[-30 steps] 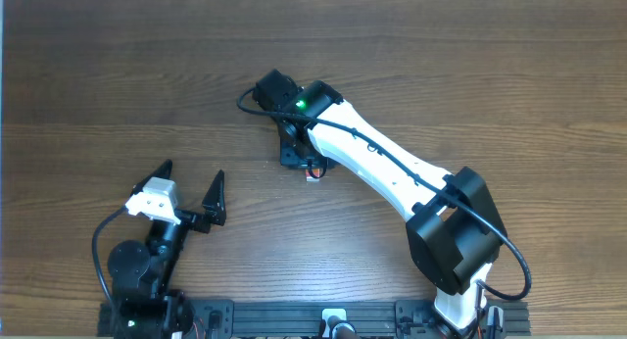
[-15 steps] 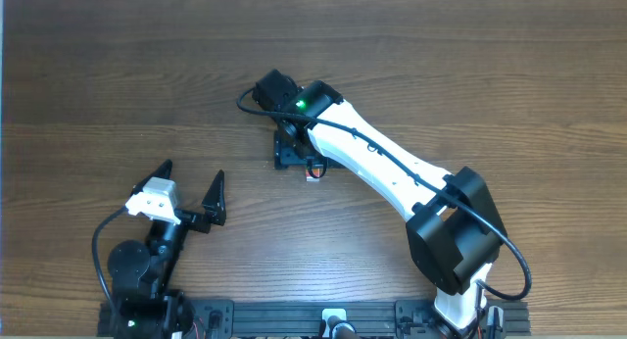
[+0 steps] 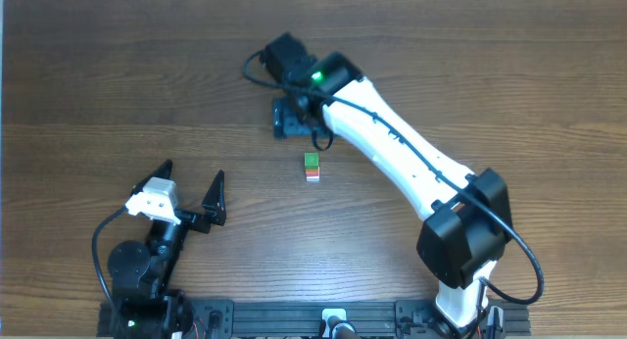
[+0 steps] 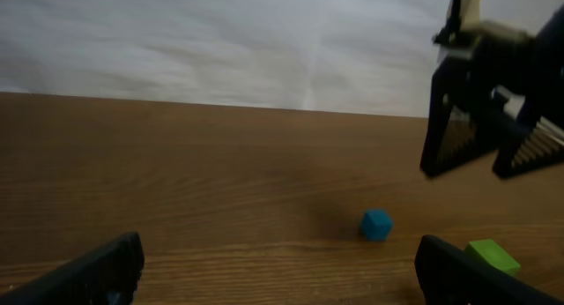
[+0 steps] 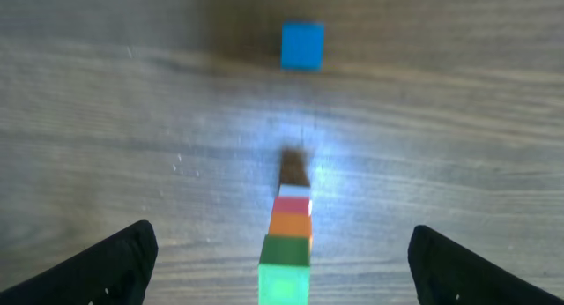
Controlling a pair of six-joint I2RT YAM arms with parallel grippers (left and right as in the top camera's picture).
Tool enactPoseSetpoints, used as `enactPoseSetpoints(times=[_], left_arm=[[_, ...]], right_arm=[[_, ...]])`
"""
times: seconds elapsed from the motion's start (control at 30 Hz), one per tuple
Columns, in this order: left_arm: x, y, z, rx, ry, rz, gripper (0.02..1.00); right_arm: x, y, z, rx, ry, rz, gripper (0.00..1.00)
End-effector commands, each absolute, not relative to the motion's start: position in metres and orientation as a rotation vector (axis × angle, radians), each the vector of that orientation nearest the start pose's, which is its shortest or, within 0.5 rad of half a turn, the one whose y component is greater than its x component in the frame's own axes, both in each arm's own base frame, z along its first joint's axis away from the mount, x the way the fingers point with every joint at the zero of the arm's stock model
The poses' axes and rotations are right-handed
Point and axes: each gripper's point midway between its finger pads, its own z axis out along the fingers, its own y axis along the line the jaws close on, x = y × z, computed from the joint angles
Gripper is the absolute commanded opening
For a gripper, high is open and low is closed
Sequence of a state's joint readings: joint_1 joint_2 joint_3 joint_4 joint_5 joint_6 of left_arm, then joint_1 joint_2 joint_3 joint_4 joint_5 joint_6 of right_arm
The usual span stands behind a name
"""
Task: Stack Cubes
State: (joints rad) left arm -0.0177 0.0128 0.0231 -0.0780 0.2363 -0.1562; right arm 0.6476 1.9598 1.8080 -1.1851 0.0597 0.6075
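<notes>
**Q:** Where are the cubes?

**A:** A stack of cubes stands near the middle of the wooden table. The green cube is on top, with orange, red and white below it. A single blue cube lies on the table by itself, apart from the stack on its far side.

**Q:** What are the two grippers doing?

**A:** The right gripper hangs above the table on the far side of the stack. Its fingers are spread wide, with nothing between them and touching no cube. The left gripper sits at the near left, well apart from the cubes. It too is spread wide and holds nothing.

**Q:** Is anything hard to make out?

**A:** Yes. From above, the lower cubes show as thin slivers under the green one. In the left wrist view, one of that gripper's own fingers hides most of the stack, leaving just the green top showing. In the right wrist view, the edge of the picture cuts off part of the green top.
</notes>
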Motion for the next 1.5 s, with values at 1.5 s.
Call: enactPoseSetpoints(times=[1.5], left_arm=[[0.240,-0.047,0.162,0.092,1.640,-0.321,0.998]], right_arm=[[0.406,0.258,0.020,-0.102,3.019,0.018,0.805]])
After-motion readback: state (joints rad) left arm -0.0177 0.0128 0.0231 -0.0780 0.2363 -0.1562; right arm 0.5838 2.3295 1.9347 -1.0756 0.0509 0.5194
